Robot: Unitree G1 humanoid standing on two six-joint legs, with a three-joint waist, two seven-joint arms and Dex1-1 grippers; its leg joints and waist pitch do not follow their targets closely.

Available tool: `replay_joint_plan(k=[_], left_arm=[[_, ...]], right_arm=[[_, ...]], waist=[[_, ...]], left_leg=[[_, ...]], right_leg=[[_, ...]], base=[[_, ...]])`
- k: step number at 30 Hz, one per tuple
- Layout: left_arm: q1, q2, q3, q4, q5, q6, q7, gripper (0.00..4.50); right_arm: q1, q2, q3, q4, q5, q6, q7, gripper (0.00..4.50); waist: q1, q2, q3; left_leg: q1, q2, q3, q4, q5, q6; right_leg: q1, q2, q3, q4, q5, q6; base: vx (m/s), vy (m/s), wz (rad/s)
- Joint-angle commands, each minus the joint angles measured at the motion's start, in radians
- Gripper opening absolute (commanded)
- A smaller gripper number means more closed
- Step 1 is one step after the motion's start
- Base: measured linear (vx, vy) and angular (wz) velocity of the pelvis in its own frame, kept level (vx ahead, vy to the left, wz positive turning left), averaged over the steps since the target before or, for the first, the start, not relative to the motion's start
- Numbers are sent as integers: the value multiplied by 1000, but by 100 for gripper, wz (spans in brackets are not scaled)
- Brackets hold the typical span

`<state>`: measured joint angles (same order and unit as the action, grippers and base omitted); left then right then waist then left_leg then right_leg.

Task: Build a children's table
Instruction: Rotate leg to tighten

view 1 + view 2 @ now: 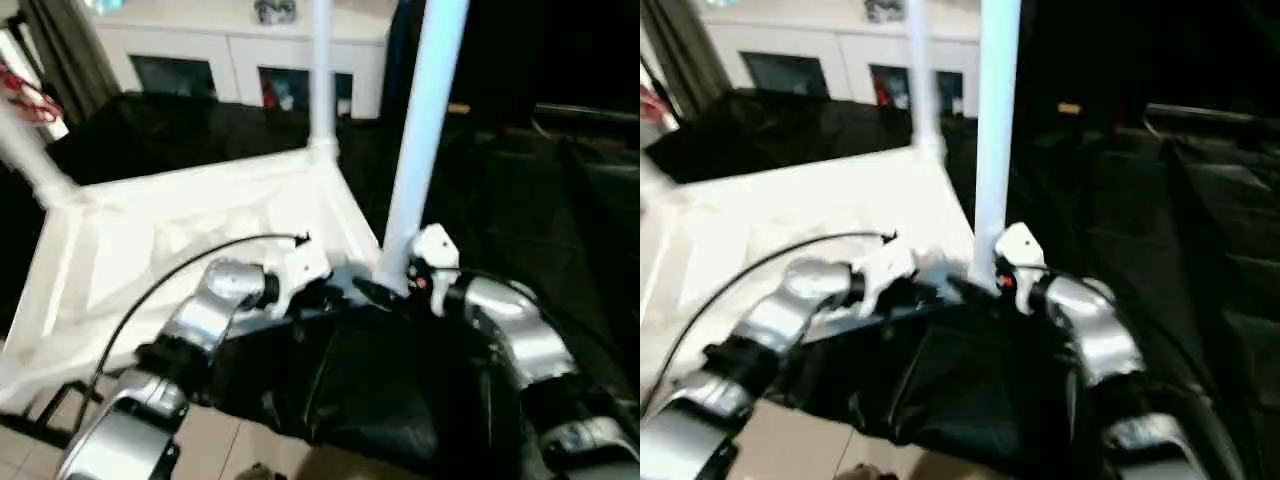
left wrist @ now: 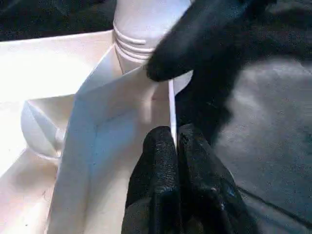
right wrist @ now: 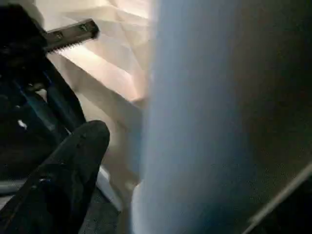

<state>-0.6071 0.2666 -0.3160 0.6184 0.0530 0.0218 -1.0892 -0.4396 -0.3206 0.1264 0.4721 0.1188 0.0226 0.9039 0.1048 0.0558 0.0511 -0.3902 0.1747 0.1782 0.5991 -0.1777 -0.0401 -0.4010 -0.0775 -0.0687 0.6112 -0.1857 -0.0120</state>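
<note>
While the upturned white plastic rimmed tabletop (image 1: 200,240) lies on black cloth (image 1: 360,390), the left gripper (image 2: 173,139) pinches its thin rim; the right gripper (image 1: 378,291) stands spread beside 1 upright white tubular leg (image 1: 425,130).

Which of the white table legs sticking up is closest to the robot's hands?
The thick-looking leg standing in the tabletop's near corner, right between both grippers. The other upright leg stands in the far corner by the cabinet, and a third slants off on the left.

The near leg (image 1: 425,120) and far leg (image 1: 321,70) run past the top edge.
</note>
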Motion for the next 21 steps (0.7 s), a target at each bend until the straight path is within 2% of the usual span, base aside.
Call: replay_joint_plan(k=[1, 6, 7, 11, 13, 16, 21], left_arm=[[7, 15, -6, -63, -41, -9, -50, 0], [34, 63, -8, -121, -65, 9, -132, 0], [35, 66, -8, -123, -65, 9, -136, 0], [41, 81, -7, -137, -74, 14, -165, 0], [45, 85, -9, -147, -75, 19, -174, 0], [50, 91, -12, -161, -78, 26, -179, 0], [56, 97, -18, -173, -78, 33, -184, 0]], right_arm=[[18, -29, 9, -44, 26, 18, 67, 431], [56, -103, 41, -97, 36, 25, 189, 431], [57, -107, 42, -98, 35, 24, 194, 405], [57, -115, 43, -103, 40, 30, 210, 384], [56, -113, 39, -110, 49, 38, 220, 354], [57, -116, 41, -119, 58, 44, 229, 341], [61, -119, 51, -124, 56, 36, 239, 286]], waist=[[2, -14, -65], [10, -17, -68], [9, -16, -67], [10, -16, -66], [11, -16, -68], [11, -17, -68], [12, -17, -68]], left_leg=[[21, 63, -19, -74, -225, 75], [16, 61, -19, -71, -199, 79], [17, 60, -18, -70, -198, 81], [19, 61, -20, -72, -206, 74], [18, 62, -19, -71, -197, 75], [17, 62, -20, -71, -190, 78], [17, 60, -19, -69, -183, 81]], right_leg=[[47, -80, 48, -75, -206, -237], [48, -80, 48, -71, -187, -231], [46, -79, 48, -73, -196, -230], [45, -80, 47, -75, -228, -225], [46, -79, 47, -73, -206, -230], [47, -78, 47, -70, -187, -234], [47, -79, 46, -70, -184, -235]], base=[[0, 0, 0], [0, 0, 0], [0, 0, 0], [0, 0, 0], [0, 0, 0], [0, 0, 0], [0, 0, 0]])
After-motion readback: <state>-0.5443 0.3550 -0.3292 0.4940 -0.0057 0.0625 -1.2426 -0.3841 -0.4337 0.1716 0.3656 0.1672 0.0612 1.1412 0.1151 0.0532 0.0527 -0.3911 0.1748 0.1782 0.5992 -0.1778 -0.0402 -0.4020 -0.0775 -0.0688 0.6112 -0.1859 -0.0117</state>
